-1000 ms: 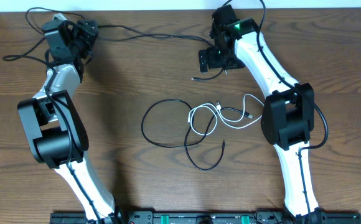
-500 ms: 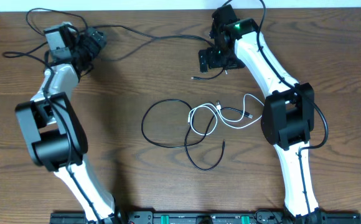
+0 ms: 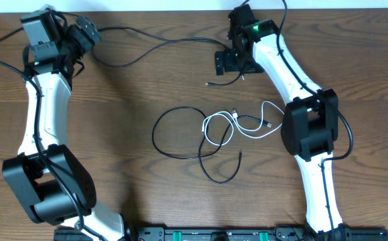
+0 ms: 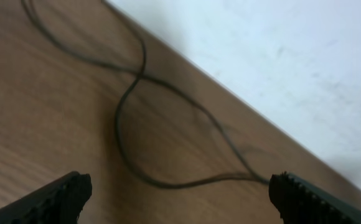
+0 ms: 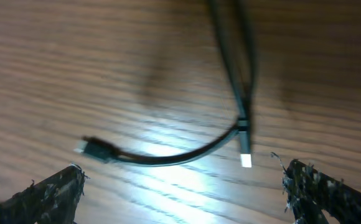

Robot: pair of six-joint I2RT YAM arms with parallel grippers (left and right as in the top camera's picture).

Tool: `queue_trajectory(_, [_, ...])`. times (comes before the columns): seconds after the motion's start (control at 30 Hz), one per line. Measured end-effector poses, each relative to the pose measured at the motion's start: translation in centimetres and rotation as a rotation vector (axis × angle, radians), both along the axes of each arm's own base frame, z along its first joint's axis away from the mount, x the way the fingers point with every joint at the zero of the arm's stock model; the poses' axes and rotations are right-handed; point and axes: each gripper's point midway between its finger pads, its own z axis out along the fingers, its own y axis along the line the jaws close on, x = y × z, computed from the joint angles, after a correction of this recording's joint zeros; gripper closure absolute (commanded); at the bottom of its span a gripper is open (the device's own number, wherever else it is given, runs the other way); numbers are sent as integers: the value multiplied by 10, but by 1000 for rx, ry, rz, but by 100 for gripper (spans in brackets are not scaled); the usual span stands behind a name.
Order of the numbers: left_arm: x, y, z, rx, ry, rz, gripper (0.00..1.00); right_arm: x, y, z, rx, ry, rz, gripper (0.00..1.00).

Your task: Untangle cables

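Finds the left hand (image 3: 85, 32) at eleven o'clock newly sprung wide and empty, leaving one long thin black cord (image 3: 167, 41) slack along the twelve o'clock edge of the brown wooden surface (image 3: 114, 134), likely freed. Shows the right hand (image 3: 231, 63) at one o'clock spread wide above that cord's end, gripping nothing. Leaves a second black cord (image 3: 174, 110) and a short white cord (image 3: 254, 134) crossed at centre; no containers.

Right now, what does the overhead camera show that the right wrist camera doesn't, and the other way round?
Only overhead: the left gripper at the far corner, and the white cable crossed with a black cable mid-table. Only right wrist: close detail of a dark plug and a pale plug tip. Both: the wooden table and thin black cord near the right gripper.
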Motion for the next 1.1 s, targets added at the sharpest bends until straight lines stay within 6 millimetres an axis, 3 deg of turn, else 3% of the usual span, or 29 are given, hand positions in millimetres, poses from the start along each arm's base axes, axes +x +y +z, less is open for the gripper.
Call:
queue_trajectory(0.33, [-3, 2, -9, 3, 31, 9, 3, 41, -42, 4, -14, -117, -97, 1])
queue_trajectory(0.57, [-5, 1, -12, 0, 48, 9, 3, 56, -25, -12, -18, -226, 31, 2])
queue_trajectory(0.73, [-5, 1, -12, 1, 48, 8, 3, 69, -11, -18, 4, -309, 78, 26])
queue_trajectory(1.1, [-5, 1, -12, 1, 48, 8, 2, 75, -10, -41, 17, -379, 91, 27])
